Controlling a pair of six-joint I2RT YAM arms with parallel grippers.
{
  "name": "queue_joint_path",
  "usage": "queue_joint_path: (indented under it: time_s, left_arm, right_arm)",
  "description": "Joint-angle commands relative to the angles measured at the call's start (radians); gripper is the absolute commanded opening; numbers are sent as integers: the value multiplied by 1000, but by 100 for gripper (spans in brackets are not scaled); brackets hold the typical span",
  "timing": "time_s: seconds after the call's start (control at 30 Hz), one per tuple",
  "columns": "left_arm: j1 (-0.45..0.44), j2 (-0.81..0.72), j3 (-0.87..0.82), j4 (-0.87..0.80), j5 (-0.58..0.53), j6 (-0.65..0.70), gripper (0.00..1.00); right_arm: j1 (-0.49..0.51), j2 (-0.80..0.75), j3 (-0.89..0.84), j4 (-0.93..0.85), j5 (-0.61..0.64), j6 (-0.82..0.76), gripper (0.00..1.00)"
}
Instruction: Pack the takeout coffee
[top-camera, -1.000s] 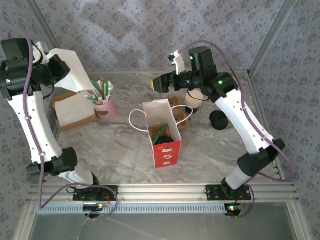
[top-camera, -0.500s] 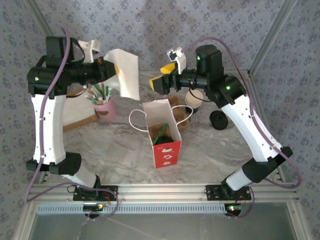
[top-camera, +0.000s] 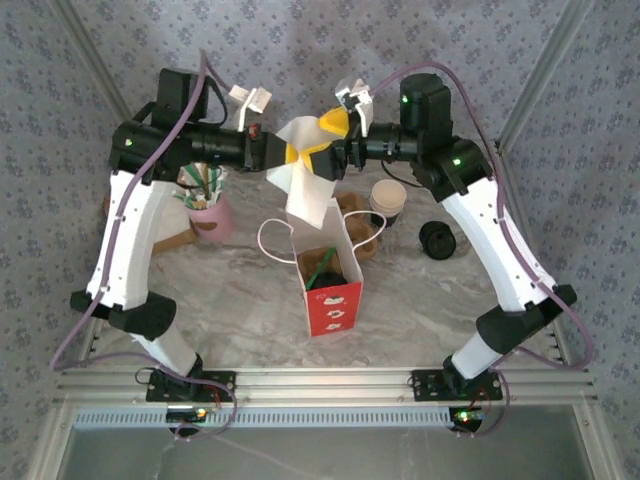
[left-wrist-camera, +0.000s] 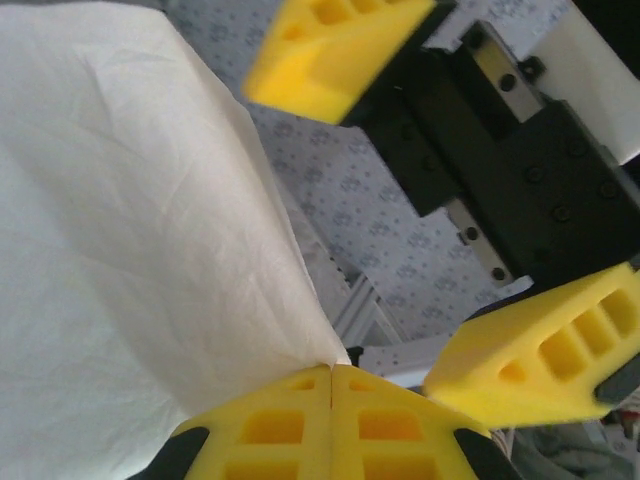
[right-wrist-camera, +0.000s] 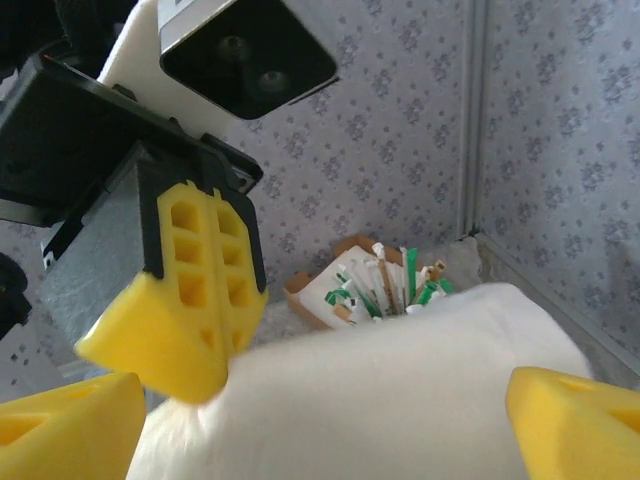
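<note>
The black cup (top-camera: 326, 268) appears to sit down inside the red paper bag (top-camera: 335, 305) at mid-surface. It seems upright, with its long axis vertical and its mouth up, though shadow makes that uncertain. Its round black lid (top-camera: 437, 240) lies on the surface (top-camera: 230, 290) right of the bag, well apart. I judge the packing part done, with the lid left. Above the bag, the left gripper (left-wrist-camera: 330, 405) has its fingers pinched on a white napkin (left-wrist-camera: 130, 250). The right gripper (right-wrist-camera: 320, 425) faces it with its fingers spread wide, holding nothing.

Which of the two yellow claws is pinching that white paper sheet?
The left gripper: its fingers are shut on the white napkin, while the right gripper stands wide open.
</note>
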Motion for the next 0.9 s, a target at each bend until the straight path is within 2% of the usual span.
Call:
queue_joint_path:
  time_s: [0.0,0.23,0.57,0.8,0.87]
  left_arm:
    - [-21,12,47,51,91,18,0]
    - [-26,31,45,84,128,3,0]
    - [-26,27,42,126,160,-22,0]
    - [-26,12,0,186,170,-58,0]
    - [-26,10,-7,181,151,-55,0]
  right_arm:
    - [12,29,40,-41,-82,-62,98]
    - [37,0,-55,-29,-136,-97,100]
    - [22,-56,-173,4,-189,-109,93]
    - [16,-70,-192,42,-246,-63,76]
    - [15,-80,-198,50,-253,-56,75]
